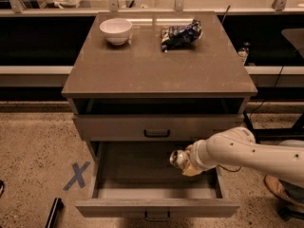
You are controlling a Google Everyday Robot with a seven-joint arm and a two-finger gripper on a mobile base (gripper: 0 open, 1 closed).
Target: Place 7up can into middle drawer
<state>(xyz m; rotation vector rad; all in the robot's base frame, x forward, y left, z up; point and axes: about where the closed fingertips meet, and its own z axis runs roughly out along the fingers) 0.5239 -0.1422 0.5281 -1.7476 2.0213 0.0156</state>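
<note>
Gripper (186, 163) hugs can (176, 158) tight, over open drawer (137, 172), right side. Should go low, stay inside walls, then let go.

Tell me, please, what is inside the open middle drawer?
The gripper, shut on the 7up can, hangs over the middle drawer towards the view's right; the visible floor is otherwise bare. The arm covers the right rear corner.

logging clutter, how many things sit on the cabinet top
2: white bowl back left, snack bag back right. The tool holds the 7up can over the open middle drawer.
</note>
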